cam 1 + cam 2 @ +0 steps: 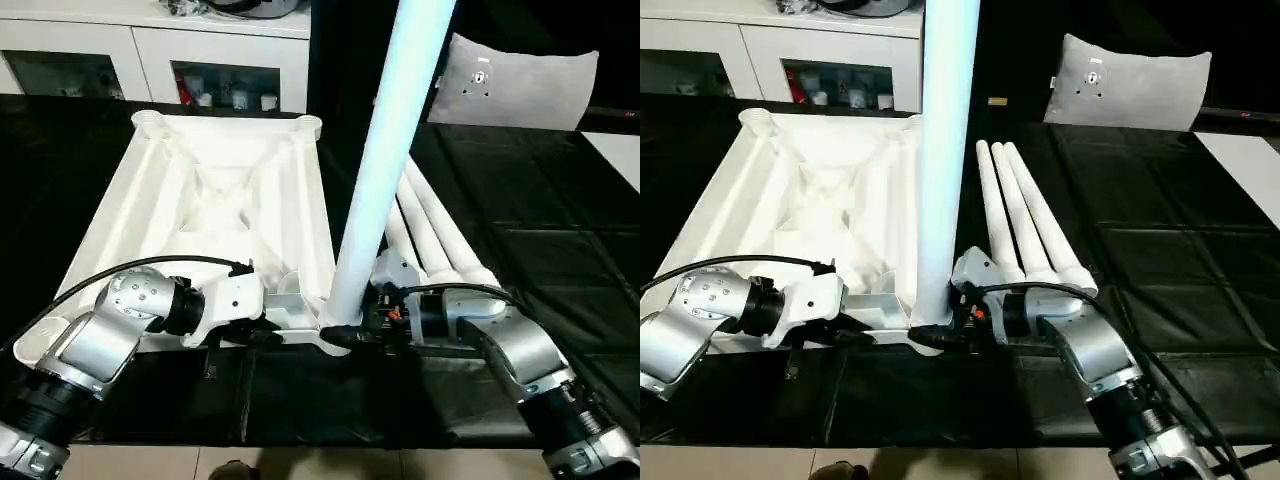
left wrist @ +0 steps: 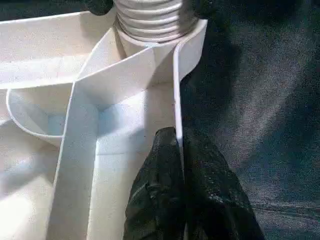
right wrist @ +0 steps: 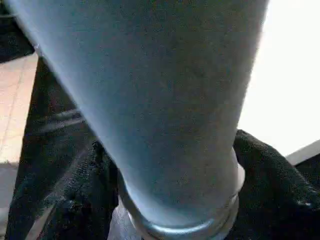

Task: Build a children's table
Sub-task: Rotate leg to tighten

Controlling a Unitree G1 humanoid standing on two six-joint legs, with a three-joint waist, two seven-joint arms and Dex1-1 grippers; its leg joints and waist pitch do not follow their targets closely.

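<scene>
Left gripper (image 2: 182,200): both black fingers pinched on the thin side wall of the top (image 1: 215,195), one finger either side of the wall, just short of the near right corner socket (image 2: 155,37). The top lies ribs-up on the black tabletop (image 1: 520,190), long axis running away from the robot.

Centre: one leg (image 1: 385,170) stands nearly upright in that corner socket. Threads of its end are exposed above the socket rim in the left wrist view, so I judge it not fully seated yet.

Right gripper (image 1: 362,333): closed around the base of the leg, fingers on both sides of the collar in the right wrist view.

Right of the top: three spare legs (image 1: 1025,215) lie side by side, touching, thin ends away from the robot. A pillow (image 1: 1130,85) sits at the far edge.

Risks, as judged:
- Leg leans slightly; turning it off-axis could cross-thread it or jam it.
- Pinch on the thin wall may slip, letting the top rotate with the leg.
- Right forearm sits near the spare legs and could roll them.
</scene>
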